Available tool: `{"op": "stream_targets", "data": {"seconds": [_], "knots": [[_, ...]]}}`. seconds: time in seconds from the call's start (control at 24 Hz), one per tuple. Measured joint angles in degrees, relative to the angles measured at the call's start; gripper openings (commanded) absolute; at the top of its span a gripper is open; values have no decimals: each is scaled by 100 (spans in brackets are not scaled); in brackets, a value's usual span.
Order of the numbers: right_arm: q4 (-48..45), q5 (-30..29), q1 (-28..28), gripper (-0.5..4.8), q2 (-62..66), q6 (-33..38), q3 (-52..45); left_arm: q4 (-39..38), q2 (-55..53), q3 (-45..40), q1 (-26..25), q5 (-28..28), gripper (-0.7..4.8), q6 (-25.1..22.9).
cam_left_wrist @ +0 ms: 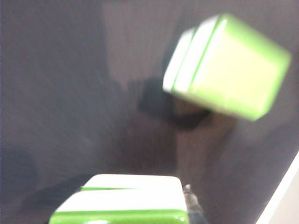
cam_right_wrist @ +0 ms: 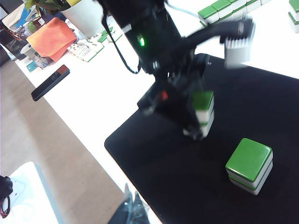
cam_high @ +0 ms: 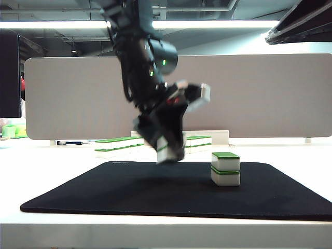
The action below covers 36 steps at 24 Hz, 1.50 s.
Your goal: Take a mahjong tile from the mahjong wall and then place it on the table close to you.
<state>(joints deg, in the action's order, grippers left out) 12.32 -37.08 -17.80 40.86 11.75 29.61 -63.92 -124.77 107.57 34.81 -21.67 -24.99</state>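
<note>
My left gripper point(cam_high: 168, 150) hangs over the black mat point(cam_high: 155, 189), blurred by motion. It is opening around a mahjong tile point(cam_right_wrist: 202, 108), a white block with green bands that looks two tiles high. The left wrist view shows that block point(cam_left_wrist: 126, 200) with one finger point(cam_left_wrist: 191, 201) beside it. A two-high stack of tiles point(cam_high: 225, 168) stands on the mat to the right of it, apart from it. The mahjong wall point(cam_high: 118, 146) runs along the white table point(cam_high: 52, 166) behind the mat. My right gripper point(cam_right_wrist: 133, 198) is shut and empty, high above the mat's near corner.
A black phone point(cam_right_wrist: 50, 82), an orange cloth point(cam_right_wrist: 51, 36) and loose tiles lie on the left side of the table. A pen point(cam_high: 70, 142) rests by the grey partition point(cam_high: 270, 93). More tiles point(cam_right_wrist: 224, 8) line the table beyond the mat.
</note>
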Motion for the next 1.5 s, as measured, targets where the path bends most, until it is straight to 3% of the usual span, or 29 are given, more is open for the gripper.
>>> {"op": "stream_targets", "data": {"seconds": [0.12, 1.12, 1.21, 1.33, 1.5], "knots": [[-4, 0, 0, -1, 0, 0, 0, 90, -22, -262, -2, 17, 115, 0], [-4, 0, -2, -1, 0, 0, 0, 286, 2, -26, 4, 35, 127, 39], [-4, 2, -2, -1, 0, 0, 0, 597, 2, -28, 35, 481, 165, 37], [-7, 0, -2, -1, 0, -2, 0, 1134, 0, -28, 85, 1259, 165, 22], [-9, 0, -2, -1, 0, 0, 0, 1349, 0, -15, 219, 1589, 165, -133]]}}
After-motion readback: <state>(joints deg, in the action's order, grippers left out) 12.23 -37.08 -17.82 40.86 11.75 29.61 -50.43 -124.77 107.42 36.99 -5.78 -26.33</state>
